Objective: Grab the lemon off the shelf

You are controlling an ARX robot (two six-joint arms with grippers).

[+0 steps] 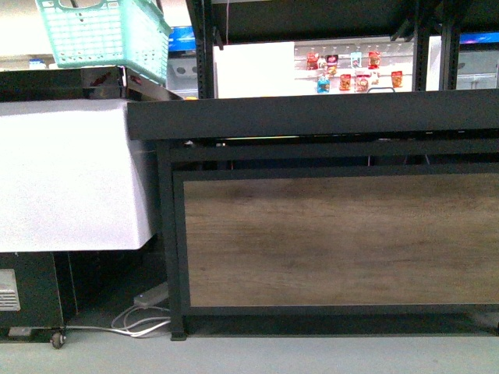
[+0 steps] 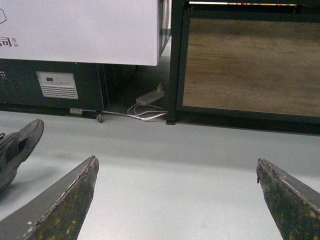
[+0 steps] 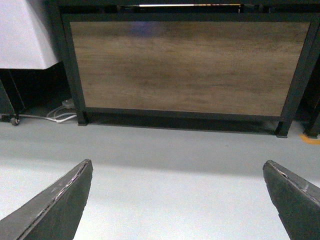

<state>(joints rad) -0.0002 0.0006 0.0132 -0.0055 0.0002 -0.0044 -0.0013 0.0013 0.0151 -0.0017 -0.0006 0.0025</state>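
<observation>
Left gripper (image 2: 176,165) and right gripper (image 3: 178,165), jaws spread wide, hovering over pale grey floor (image 3: 165,145), facing black metal-framed shelf (image 1: 312,121) with brown wood-grain front panel (image 1: 335,238), lemon out of sight in every view, white cables (image 2: 145,114) lying beside shelf leg.

This looks like a shop; a big black shelf (image 1: 312,125) with a brown wood front fills the middle and right, the kind that shows food for sale; a green shopping basket (image 1: 105,35) is up high on the left; bright little snack packs (image 1: 347,72) hang in rows far behind; a white cooler box (image 1: 66,175) stands on the left, on a smooth grey floor (image 1: 312,354).
</observation>
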